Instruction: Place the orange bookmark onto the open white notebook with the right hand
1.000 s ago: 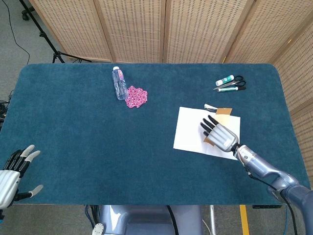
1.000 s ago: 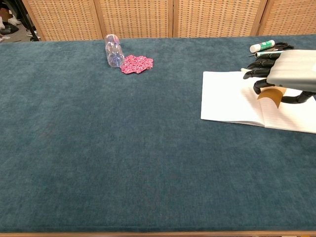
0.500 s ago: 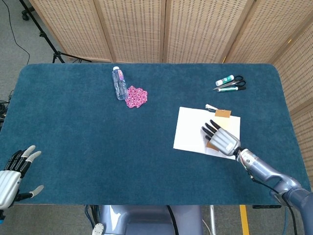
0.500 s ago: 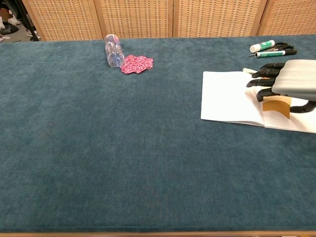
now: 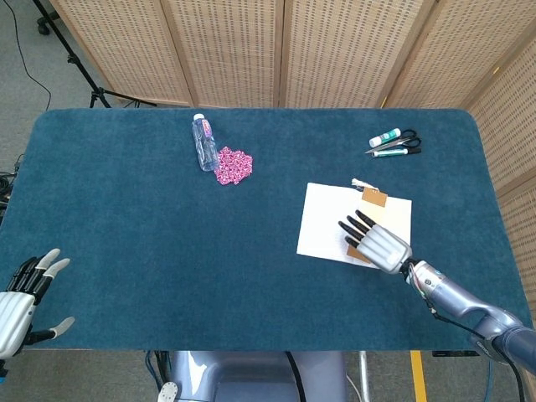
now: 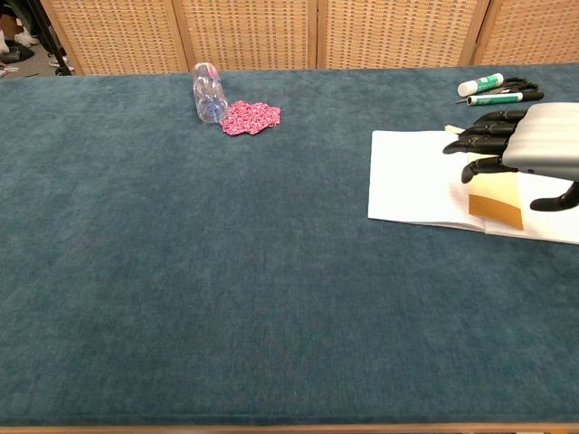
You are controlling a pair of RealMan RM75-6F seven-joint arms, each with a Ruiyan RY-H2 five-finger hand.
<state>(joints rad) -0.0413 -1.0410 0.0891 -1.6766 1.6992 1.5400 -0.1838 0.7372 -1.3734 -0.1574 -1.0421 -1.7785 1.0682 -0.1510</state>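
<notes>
bookmark (image 6: 495, 199) lies flat on the notebook (image 6: 416, 181), right of frame centre, so placement looks done. right hand (image 6: 529, 154) hovers just above it, fingers spread, holding nothing; only withdrawal seems left. left hand (image 5: 21, 295) idles open, lower left.

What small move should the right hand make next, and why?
Probably lift straight up and draw back. The orange bookmark already lies flat on the open white notebook, and the right hand hovers above it with fingers spread, apparently holding nothing.
</notes>
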